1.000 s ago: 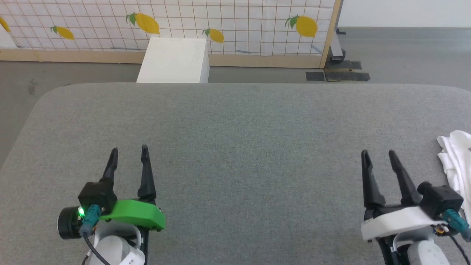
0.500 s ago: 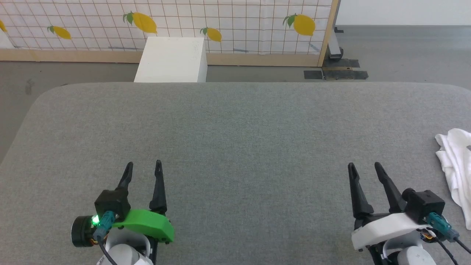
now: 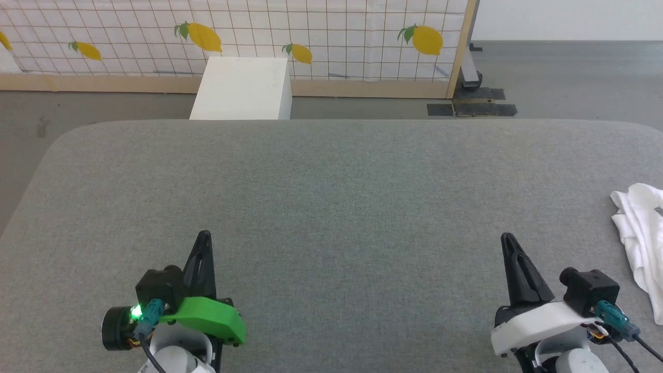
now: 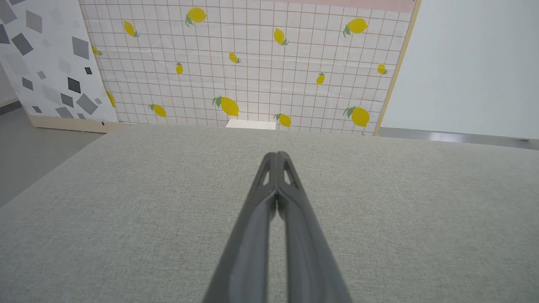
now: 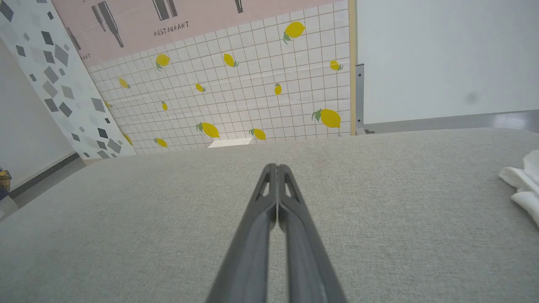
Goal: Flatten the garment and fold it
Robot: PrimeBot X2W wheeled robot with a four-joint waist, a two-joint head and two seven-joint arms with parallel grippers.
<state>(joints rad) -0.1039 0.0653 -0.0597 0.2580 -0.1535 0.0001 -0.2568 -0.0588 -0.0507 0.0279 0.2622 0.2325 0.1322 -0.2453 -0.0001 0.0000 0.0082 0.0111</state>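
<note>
Left gripper [image 3: 203, 236]: jaws pressed together, both fingers meeting in a single point, nothing between them. The left wrist view confirms this: the two dark fingers [image 4: 252, 235] touch at their tips. The gripper is over the table [image 3: 331, 176], near its front edge and left of its middle, tips pointing toward the table's far edge. A green shell [image 3: 207, 318] sits behind the fingers. A small green light [image 3: 137, 311] is lit on the camera housing beside it.

Right gripper [image 3: 507, 238]: jaws likewise pressed together, holding nothing. It is over the table near its front edge, right of its middle, tips toward the far edge. A white shell [image 3: 533, 321] sits behind the fingers.

Garment [image 3: 639, 233]: white, folded in a layered bundle on the table at its right edge, partly cut off by the frame. It is apart from the right gripper, further toward the table's right side. A small dark mark shows on the cloth, too small to read.

Table: grey woven fabric top, rounded far corners.

White box [image 3: 241, 88]: stands on the floor [image 3: 103, 109] just beyond the table's far edge, left of its middle.

Lemon-print panel [image 3: 336, 31]: upright beyond the table's far edge, behind the box, with a wooden frame.
</note>
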